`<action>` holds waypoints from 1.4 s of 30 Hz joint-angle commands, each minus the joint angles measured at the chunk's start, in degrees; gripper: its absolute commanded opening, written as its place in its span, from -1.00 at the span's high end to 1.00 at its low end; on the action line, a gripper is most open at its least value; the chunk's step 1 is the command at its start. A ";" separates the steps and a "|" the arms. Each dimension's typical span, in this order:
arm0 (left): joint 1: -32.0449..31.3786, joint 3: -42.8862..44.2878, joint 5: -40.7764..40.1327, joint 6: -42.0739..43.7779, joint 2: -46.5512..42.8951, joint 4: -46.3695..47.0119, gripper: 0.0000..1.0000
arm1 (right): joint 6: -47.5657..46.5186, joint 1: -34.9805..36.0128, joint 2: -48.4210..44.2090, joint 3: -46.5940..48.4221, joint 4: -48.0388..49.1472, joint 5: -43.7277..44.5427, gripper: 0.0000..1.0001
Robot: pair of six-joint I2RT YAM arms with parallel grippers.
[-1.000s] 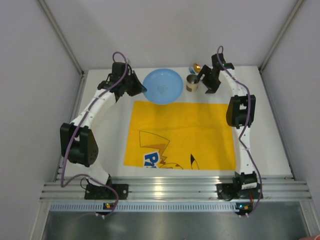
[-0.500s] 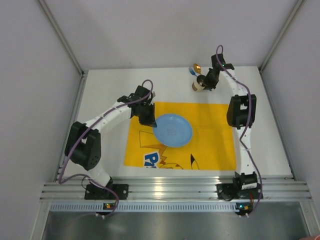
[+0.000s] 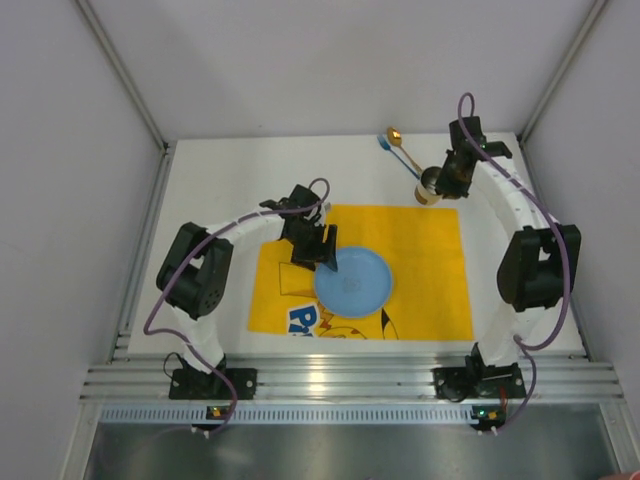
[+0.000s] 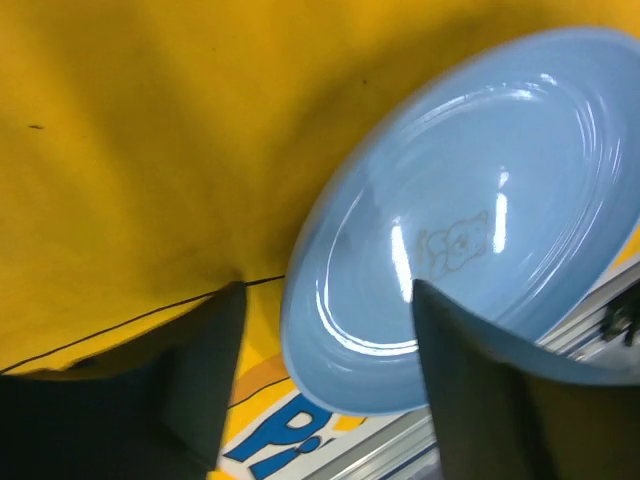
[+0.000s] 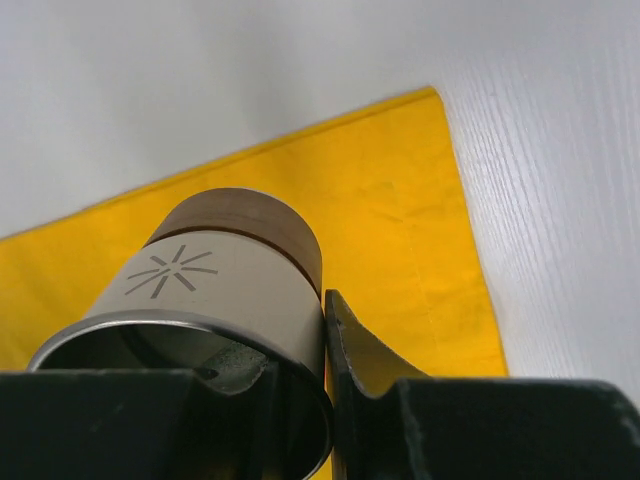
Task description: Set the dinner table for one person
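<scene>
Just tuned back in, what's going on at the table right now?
The left gripper sits at the left rim of the round light-blue plate, jaws apart, with the plate lying on the yellow printed placemat. The right gripper is shut on the steel cup with a brown base by the mat's far right corner. A gold-coloured spoon lies beyond on the white tabletop.

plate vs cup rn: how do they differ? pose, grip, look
The blue plate is wide and shallow; the cup is narrow, metal-rimmed with a beige band. The plate lies flat on the yellow placemat; the cup hangs tilted at the mat's far right corner. The left gripper stands open around the plate's rim; the right gripper is shut on the cup's wall. Both are round with a small printed mark.
</scene>
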 commanded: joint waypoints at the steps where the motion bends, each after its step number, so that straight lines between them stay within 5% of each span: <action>1: -0.28 1.31 0.37 1.19 -1.50 0.06 -0.64 | -0.49 0.36 -0.38 -6.94 1.16 3.60 1.00; 11: 1.12 7.11 -6.23 -1.35 -5.99 -3.63 -0.72 | -0.57 0.97 4.89 -11.27 3.00 8.00 0.96; 13: 2.69 7.46 -7.45 -2.23 -5.73 -3.28 -0.71 | -0.75 1.06 5.94 -10.57 3.36 7.48 0.63; 14: 3.31 7.90 -7.72 -2.67 -5.47 -3.28 -0.71 | -1.10 1.15 6.12 -10.21 3.27 7.39 0.21; 17: 5.42 7.56 -9.91 -3.90 -4.59 -3.10 -0.68 | -1.54 1.41 4.90 -9.07 2.66 6.33 -0.45; 21: 9.03 6.67 -10.10 -4.87 -1.79 0.23 -0.67 | -2.69 1.42 1.04 -6.53 -0.94 6.94 -0.80; 32: 12.46 6.43 -10.09 -4.43 9.75 2.87 -0.54 | -5.15 0.80 -3.90 10.43 -8.78 6.43 -0.82; 38: 14.13 -5.62 -11.24 -4.79 4.92 4.99 -0.54 | -8.04 0.10 9.35 22.99 -0.08 -8.32 -0.80; 42: 14.57 -8.44 -11.85 -4.17 2.80 3.50 -0.54 | -7.61 -0.78 26.11 37.48 1.51 -19.83 -0.77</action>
